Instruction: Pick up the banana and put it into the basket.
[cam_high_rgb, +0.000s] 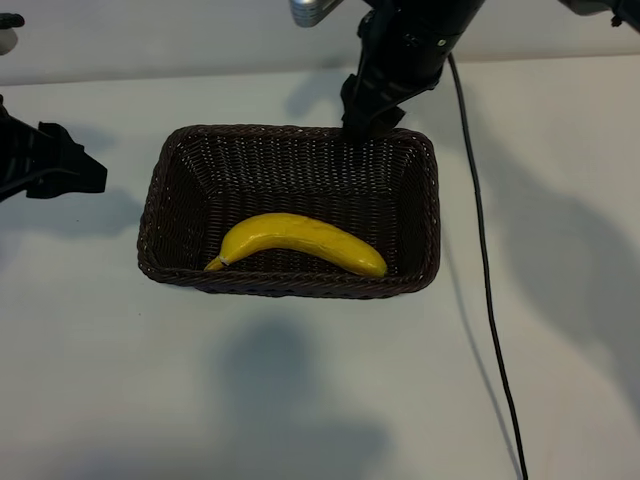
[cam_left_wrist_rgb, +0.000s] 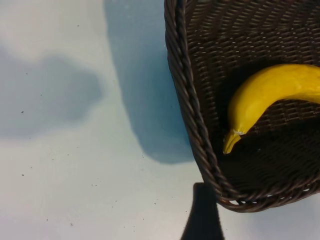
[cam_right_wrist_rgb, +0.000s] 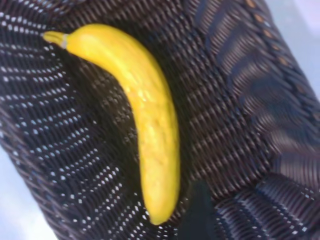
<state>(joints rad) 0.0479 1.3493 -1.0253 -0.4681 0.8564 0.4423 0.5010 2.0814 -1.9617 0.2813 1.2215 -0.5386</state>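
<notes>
The yellow banana (cam_high_rgb: 300, 240) lies flat inside the dark brown wicker basket (cam_high_rgb: 168, 205), along its near side, with the stem tip to the left. My right gripper (cam_high_rgb: 371, 118) hangs over the basket's far rim, open and holding nothing. In the right wrist view the banana (cam_right_wrist_rgb: 150, 125) rests free on the weave (cam_right_wrist_rgb: 240, 125), with one dark fingertip (cam_right_wrist_rgb: 200, 212) beside its blunt end. My left gripper (cam_high_rgb: 85, 172) is parked off the basket's left side, open and empty. The left wrist view shows the banana's stem end (cam_left_wrist_rgb: 265, 95), the basket's rim (cam_left_wrist_rgb: 192, 115) and one finger (cam_left_wrist_rgb: 202, 215).
A black cable (cam_high_rgb: 485, 270) runs down the white table to the right of the basket. The basket stands near the table's middle, with bare white surface around it on every side.
</notes>
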